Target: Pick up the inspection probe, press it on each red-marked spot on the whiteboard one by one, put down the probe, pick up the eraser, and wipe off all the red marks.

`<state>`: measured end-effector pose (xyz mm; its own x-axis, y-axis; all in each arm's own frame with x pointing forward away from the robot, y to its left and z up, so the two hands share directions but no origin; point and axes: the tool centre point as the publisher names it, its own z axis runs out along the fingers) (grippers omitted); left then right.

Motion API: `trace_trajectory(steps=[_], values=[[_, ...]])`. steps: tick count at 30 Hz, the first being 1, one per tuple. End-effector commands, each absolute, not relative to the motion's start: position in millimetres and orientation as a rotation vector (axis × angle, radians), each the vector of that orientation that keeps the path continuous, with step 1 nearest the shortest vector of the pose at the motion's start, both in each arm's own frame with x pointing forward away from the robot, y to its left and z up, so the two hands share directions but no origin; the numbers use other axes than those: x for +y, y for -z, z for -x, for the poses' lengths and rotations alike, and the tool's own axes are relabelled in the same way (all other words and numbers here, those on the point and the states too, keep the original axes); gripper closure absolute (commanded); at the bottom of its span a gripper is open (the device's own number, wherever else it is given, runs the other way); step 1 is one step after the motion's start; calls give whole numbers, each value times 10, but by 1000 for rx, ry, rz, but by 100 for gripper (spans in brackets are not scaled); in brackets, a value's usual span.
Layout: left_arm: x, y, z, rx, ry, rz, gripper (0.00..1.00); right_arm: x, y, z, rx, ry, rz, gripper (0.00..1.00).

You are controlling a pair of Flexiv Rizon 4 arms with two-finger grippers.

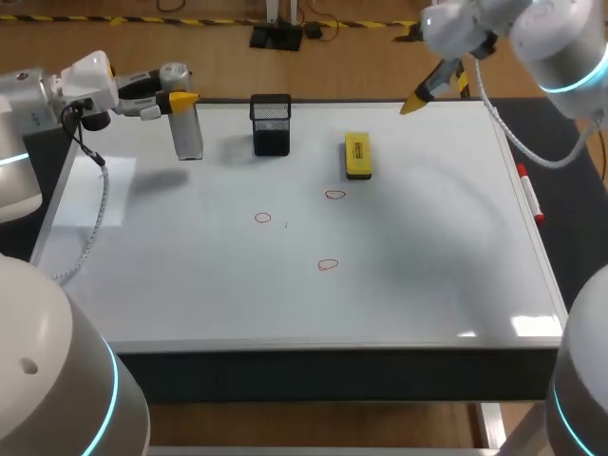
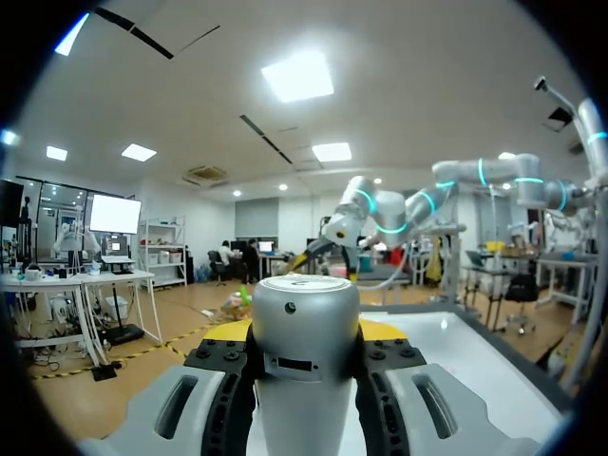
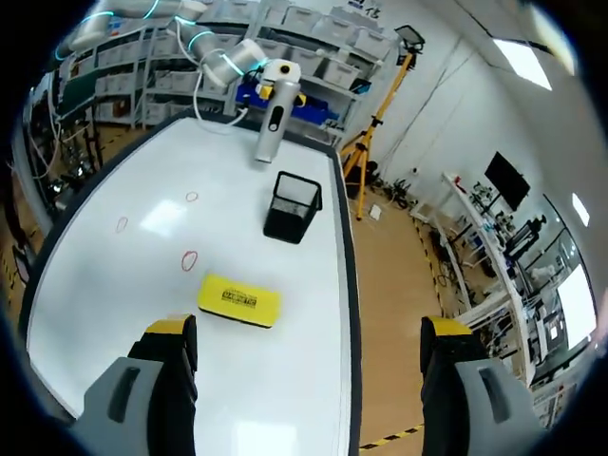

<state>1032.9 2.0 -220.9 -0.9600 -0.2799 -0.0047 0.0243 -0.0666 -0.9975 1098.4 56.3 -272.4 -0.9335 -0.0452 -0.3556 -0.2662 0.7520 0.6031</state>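
Ana: Big and white, the whiteboard covers almost all of the dark tabletop. What is the next biggest thing?

Ben: The two arms. The left arm comes in over the far left corner of the board. The right arm hangs high over the far right edge.

Ana: What are the left jaws doing?

Ben: They squeeze the probe tight, one finger on each side. It is a silver tube, and it hangs straight down over the far left part of the board. I think its bottom end is a little above the board, but that is hard to see.

Ana: And the right jaws?

Ben: They are spread wide, and they hold nothing.

Ana: What stands near the probe?

Ben: A black mesh cup stands on the board, close to the probe but not touching it. The yellow eraser lies flat on the board on the other side of the cup, well away from the probe. A red pen lies along the right edge of the board.

Ana: And the smallest things?

Ben: Three small red marks, all in the middle of the board. One red mark is just in front of the eraser. A second mark is more to the left. The third mark is nearest the front edge.
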Motion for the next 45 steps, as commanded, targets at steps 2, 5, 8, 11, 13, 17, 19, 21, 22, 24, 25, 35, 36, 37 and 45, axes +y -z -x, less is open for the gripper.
trace_trajectory(steps=[2, 5, 8, 11, 13, 17, 19, 21, 22, 24, 25, 35, 36, 37, 45], values=[[19, 2197, -10316, 1988, 2131, 282, 100, 660, 2850, -11055, 2977, -315, 961, 0], [19, 2197, -10316, 1988, 2131, 282, 100, 696, 2960, -11038, 2939, -143, 1143, 0], [19, 2197, -10316, 1988, 2131, 282, 100, 727, 3052, -11015, 2895, -27, 1236, 0], [19, 2197, -10316, 1988, 2131, 282, 100, 737, 3095, -11025, 2897, -40, 1181, 0], [19, 2197, -10316, 1988, 2131, 282, 100, 737, 3095, -11025, 2897, -40, 1181, 0], [19, 2197, -10316, 1988, 2131, 282, 100, 737, 3095, -11025, 2897, -40, 1181, 0], [19, 2197, -10316, 1988, 2131, 282, 100, 737, 3095, -11025, 2897, -40, 1181, 0], [19, 2197, -10316, 1988, 2131, 282, 100, 737, 3095, -11025, 2897, -40, 1181, 0], [19, 2197, -10316, 1988, 2131, 282, 100, 737, 3095, -11025, 2897, -40, 1181, 0], [19, 2197, -10316, 1988, 2131, 282, 100, 737, 3095, -11025, 2897, -40, 1181, 0], [19, 2197, -10316, 1988, 2131, 282, 100, 737, 3095, -11025, 2897, -40, 1181, 0], [19, 2197, -10316, 1988, 2131, 282, 100, 737, 3095, -11025, 2897, -40, 1181, 0], [19, 2197, -10316, 1988, 2131, 282, 100, 749, 3129, -10997, 2876, -43, 1237, 0], [19, 2197, -10316, 1988, 2131, 282, 100, 773, 3177, -10975, 2854, -42, 1286, 0], [19, 2197, -10316, 1988, 2131, 282, 100, 848, 3504, -10763, 2697, -28, 1638, 0]])
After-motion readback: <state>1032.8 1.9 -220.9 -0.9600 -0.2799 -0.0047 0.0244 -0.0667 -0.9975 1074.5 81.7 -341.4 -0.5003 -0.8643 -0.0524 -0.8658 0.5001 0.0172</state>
